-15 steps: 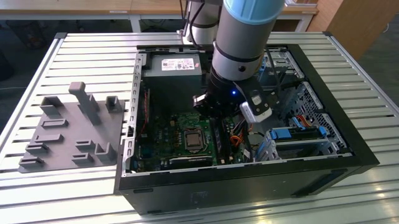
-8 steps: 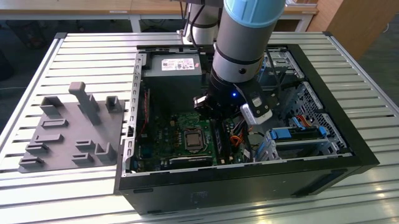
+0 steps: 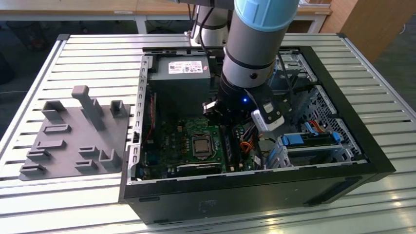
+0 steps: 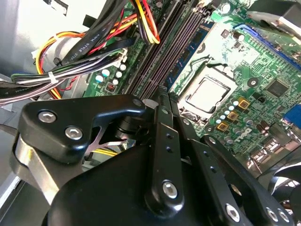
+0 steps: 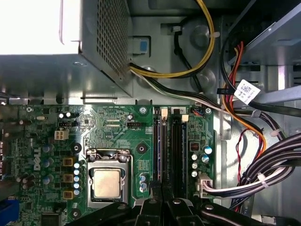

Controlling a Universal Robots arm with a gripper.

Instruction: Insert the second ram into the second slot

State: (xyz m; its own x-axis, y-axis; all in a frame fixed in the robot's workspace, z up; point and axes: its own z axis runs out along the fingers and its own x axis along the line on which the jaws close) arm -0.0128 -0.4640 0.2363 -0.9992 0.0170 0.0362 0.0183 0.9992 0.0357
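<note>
The second ram [image 5: 156, 155] is a thin blue stick standing on edge in the memory slot nearest the processor socket [image 5: 106, 182]. In the second wrist view the second ram [image 4: 197, 44] runs straight into my fingertips. My gripper [image 5: 163, 203] is low over the green motherboard, in line with that stick, its black fingers [image 4: 162, 141] drawn close together on it. The part of the stick under the fingers is hidden. Beside it lie black empty slots [image 5: 177, 150]. In the exterior view my gripper [image 3: 224, 124] reaches down inside the open computer case [image 3: 260, 190].
A grey power supply [image 3: 179, 83] stands behind the board. Bundled cables [image 4: 84, 52] and drive bays [image 3: 312, 141] crowd the side away from the socket. A grey parts fixture [image 3: 75, 131] lies on the slatted table on the exterior view's left.
</note>
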